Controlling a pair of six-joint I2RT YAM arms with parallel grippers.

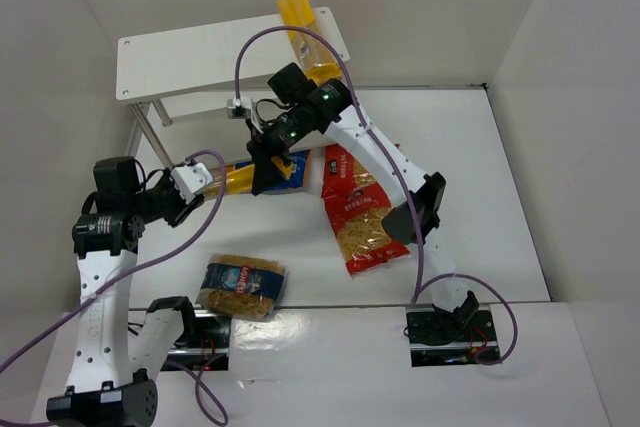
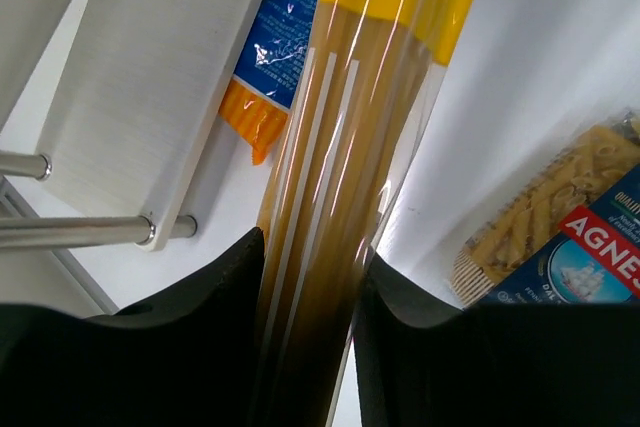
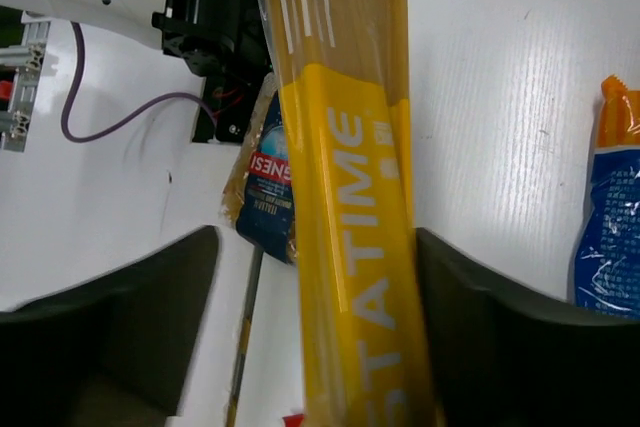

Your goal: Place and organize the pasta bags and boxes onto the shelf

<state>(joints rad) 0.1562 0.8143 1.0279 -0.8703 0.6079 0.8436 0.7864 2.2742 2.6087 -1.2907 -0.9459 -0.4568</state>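
My left gripper point(image 1: 205, 179) point(image 2: 310, 252) is shut on one end of a long yellow spaghetti pack point(image 1: 236, 179) point(image 2: 345, 127), held level in front of the white shelf point(image 1: 200, 55). My right gripper point(image 1: 268, 173) point(image 3: 318, 237) is open with its jaws astride the same pack point(image 3: 350, 197); there is a gap on one side. A second spaghetti pack point(image 1: 305, 35) lies on the top board. The blue yellow-edged bag point(image 1: 292, 169) point(image 2: 285, 37) point(image 3: 610, 227) lies just past the right gripper. Two red bags point(image 1: 345, 172) point(image 1: 370, 232) lie to the right. The clear blue-labelled bag point(image 1: 242, 285) point(image 2: 575, 242) point(image 3: 265, 187) lies near the front.
The shelf's lower board point(image 2: 140, 97) and thin metal legs point(image 2: 80, 232) stand close to the left of the held pack. White walls enclose the table on the left, back and right. The right arm point(image 1: 390, 162) arches over the red bags.
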